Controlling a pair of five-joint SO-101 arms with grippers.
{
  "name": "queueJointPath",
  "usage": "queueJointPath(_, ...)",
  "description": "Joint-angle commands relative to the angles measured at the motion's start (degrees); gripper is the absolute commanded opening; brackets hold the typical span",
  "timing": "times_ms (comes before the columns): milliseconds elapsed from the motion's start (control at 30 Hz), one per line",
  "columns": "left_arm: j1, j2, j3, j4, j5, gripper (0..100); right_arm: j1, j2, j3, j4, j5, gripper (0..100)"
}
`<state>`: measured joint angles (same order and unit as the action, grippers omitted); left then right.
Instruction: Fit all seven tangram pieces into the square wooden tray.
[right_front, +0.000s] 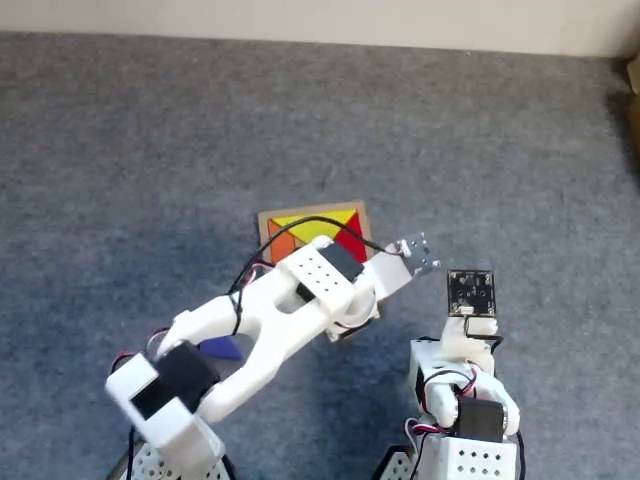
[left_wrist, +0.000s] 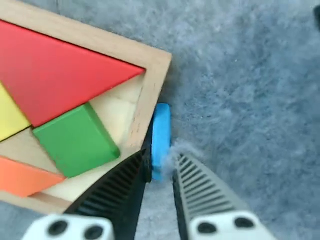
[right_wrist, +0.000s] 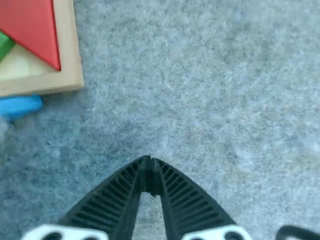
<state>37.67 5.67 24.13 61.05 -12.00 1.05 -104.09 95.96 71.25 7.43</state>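
Grey carpet (right_front: 480, 130) as work surface. Wooden tray (left_wrist: 150, 95) holds red triangle (left_wrist: 60, 75) and green square (left_wrist: 75, 140), w/ bare wood between. Blue piece (left_wrist: 161, 135) stands on edge outside the tray, touching its wall. Left gripper (left_wrist: 162, 159) straddles it, jaws apart: dark finger touching, pale finger just beside. Right gripper (right_wrist: 150, 162) is closed on nothing, over bare carpet near the tray corner. Risks: closing may shove piece & tray sideways. A hold this near the piece's end could let it pivot or drop. Lifting may snag the rim.

Loose piece (left_wrist: 161, 135) outside tray (left_wrist: 150, 95), just beside rim.
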Motion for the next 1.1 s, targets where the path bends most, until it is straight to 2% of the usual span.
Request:
queueJointPath(0,0.04,-5.93,-1.19,0.97,-0.26,3,0.57,-1.01,5.85,0.40,0.62,0.5)
queueJointPath(433,-4.97,-8.22,-7.16,0.62,-0.62,3,0.57,-1.01,5.85,0.40,0.62,0.5)
queueJointPath(667,-4.62,-8.13,-7.25,0.62,-0.70,3,0.57,-1.01,5.85,0.40,0.62,0.5)
queueJointPath(800,-4.26,-7.87,-7.08,0.62,-3.60,3,0.57,-1.01,5.85,0.40,0.62,0.5)
queueJointPath(1067,-4.18,2.86,-12.53,0.97,-3.78,3,0.57,-1.01,5.85,0.40,0.62,0.5)
